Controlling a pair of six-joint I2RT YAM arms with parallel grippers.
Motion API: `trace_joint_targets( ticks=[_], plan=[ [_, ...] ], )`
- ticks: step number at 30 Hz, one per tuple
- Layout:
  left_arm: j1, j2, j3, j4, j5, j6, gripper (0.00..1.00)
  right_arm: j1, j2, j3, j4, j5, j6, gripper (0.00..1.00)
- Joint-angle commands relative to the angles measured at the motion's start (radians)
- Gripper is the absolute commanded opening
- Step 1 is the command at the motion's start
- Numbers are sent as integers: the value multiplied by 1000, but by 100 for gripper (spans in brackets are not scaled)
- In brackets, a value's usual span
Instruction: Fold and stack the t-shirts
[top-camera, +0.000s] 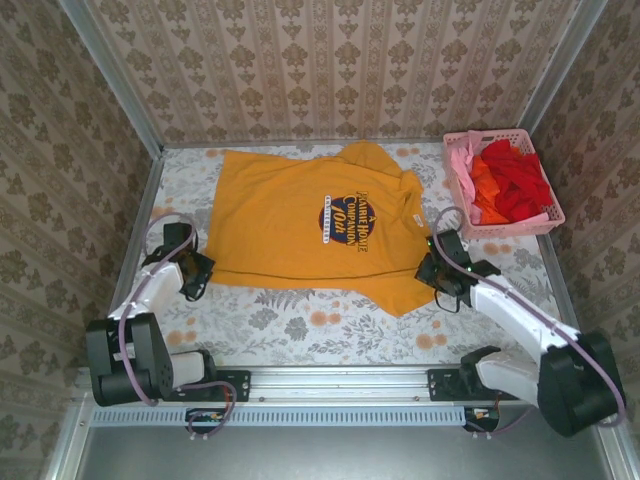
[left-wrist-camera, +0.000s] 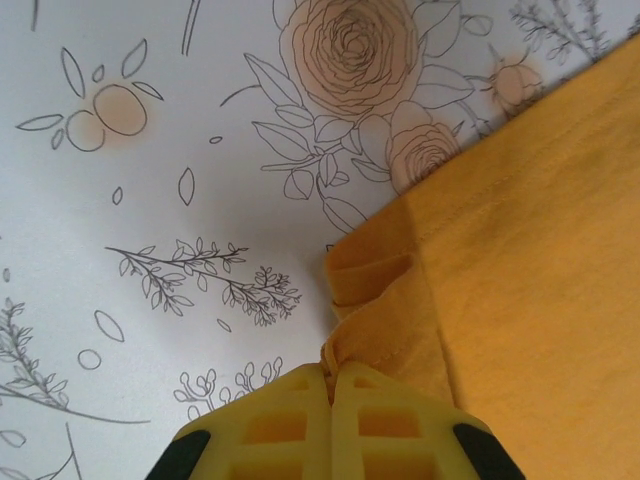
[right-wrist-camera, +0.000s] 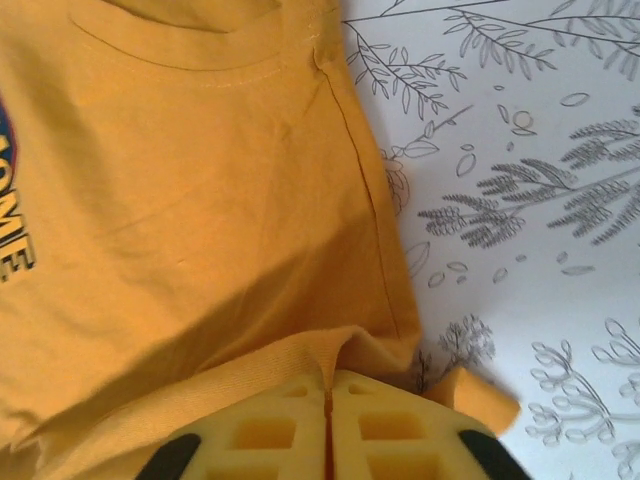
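The orange-yellow t-shirt (top-camera: 300, 215), centre frame, is soft matt cloth (hems neatly stitched); the tablecloth (top-camera: 300, 325) beneath looks smooth and printed; the basket (top-camera: 490, 134), upper right, is pink plastic lattice.

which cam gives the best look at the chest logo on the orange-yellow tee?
Top external: the whole round chest logo is in frame on the spread orange-yellow t-shirt, lettering visible. Right wrist catches a sliver of the logo at its left edge. Left wrist sees plain hem cloth.
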Motion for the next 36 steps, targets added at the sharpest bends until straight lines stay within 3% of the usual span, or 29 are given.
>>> trace_joint_targets(
  ticks=[1,3,5,12,19,20,22,28,33,36],
  plan=[
    [-7,22,5,27,14,7,0,-19,69,81,53,-40,-107,48],
    [-15,31,9,31,17,3,0,-19,68,100,28,-36,-143,60],
    [-23,38,12,32,16,1,0,-19,24,74,3,-25,-147,65],
    [-38,54,11,45,16,-2,0,-28,-201,-130,-17,-51,-85,68],
    [-46,63,15,59,14,-6,0,-112,-173,-191,68,-140,27,74],
    [-48,66,18,59,19,-6,0,-132,-164,-184,63,-144,57,71],
    [-51,65,24,56,25,-5,0,-178,-153,-169,28,-135,113,55],
    [-54,56,23,54,16,3,0,-261,-148,-187,40,-200,122,31],
    [-57,58,14,66,22,-2,0,-272,-60,-181,78,-276,107,19],
    [-57,58,10,65,21,-2,0,-271,-16,-176,102,-305,93,18]
  ],
)
